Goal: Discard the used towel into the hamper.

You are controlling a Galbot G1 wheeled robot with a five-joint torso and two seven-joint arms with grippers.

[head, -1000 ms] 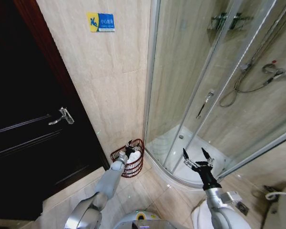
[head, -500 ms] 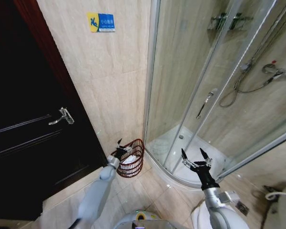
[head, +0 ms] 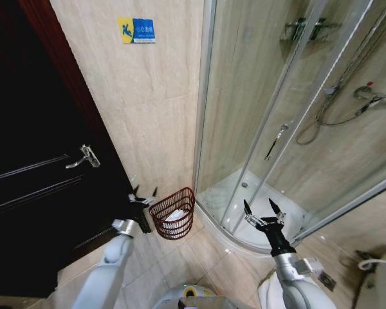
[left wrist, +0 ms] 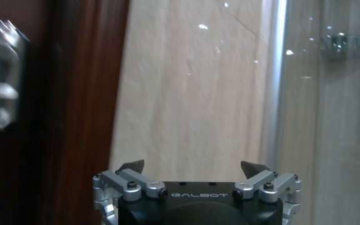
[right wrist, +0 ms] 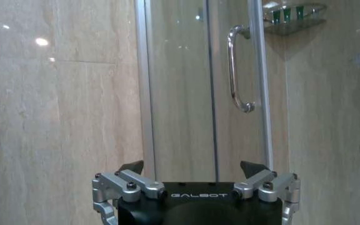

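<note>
— Where does the reddish-brown half-round wire hamper (head: 173, 213) sit?
— On the floor against the beige wall, white towel (head: 174, 217) inside it.
— And the grippers?
— Left gripper (head: 142, 195) at the hamper's nine o'clock, spread wide, empty. Right gripper (head: 264, 210) at three o'clock, equally wide, empty.

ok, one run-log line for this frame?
towel: in hamper | left gripper: open, empty, beside hamper by door | right gripper: open, empty, raised before shower glass

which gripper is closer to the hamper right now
Left. The left gripper, open, hangs just beside the hamper on its door side; the right gripper, open, is well off by the shower.
</note>
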